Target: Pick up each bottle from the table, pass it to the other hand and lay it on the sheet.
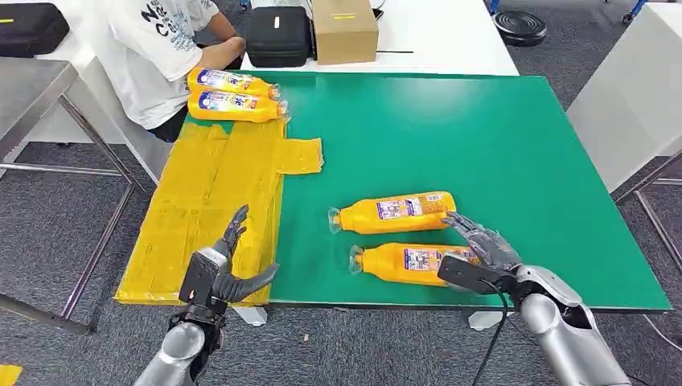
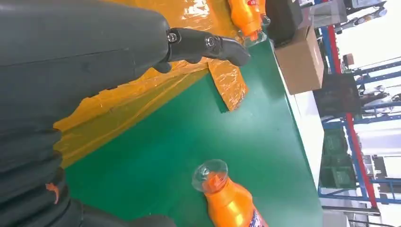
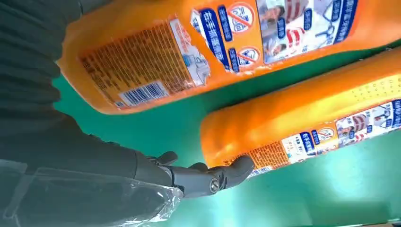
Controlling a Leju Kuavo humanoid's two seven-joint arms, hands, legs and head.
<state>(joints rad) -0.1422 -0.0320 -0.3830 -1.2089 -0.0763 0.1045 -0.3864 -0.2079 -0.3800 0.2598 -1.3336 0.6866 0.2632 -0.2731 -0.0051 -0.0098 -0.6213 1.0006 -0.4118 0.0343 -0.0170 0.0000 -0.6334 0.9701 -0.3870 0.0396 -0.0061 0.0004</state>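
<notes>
Two orange bottles lie on their sides on the green table (image 1: 499, 129): a far one (image 1: 394, 213) and a near one (image 1: 406, 261), caps pointing left. My right hand (image 1: 482, 253) hovers at their base ends with its fingers spread and holds nothing. In the right wrist view its fingers reach the base of one bottle (image 3: 307, 118), beside the other (image 3: 189, 52). My left hand (image 1: 221, 269) is open over the near edge of the yellow sheet (image 1: 209, 201). Two more orange bottles (image 1: 233, 80) (image 1: 233, 106) lie at the sheet's far end.
A person in a white shirt (image 1: 161, 48) sits at the table's far left corner. A black case (image 1: 277, 36) and a cardboard box (image 1: 344, 30) stand on the white table behind. A metal table (image 1: 32, 88) stands to the left and a white one (image 1: 635, 104) to the right.
</notes>
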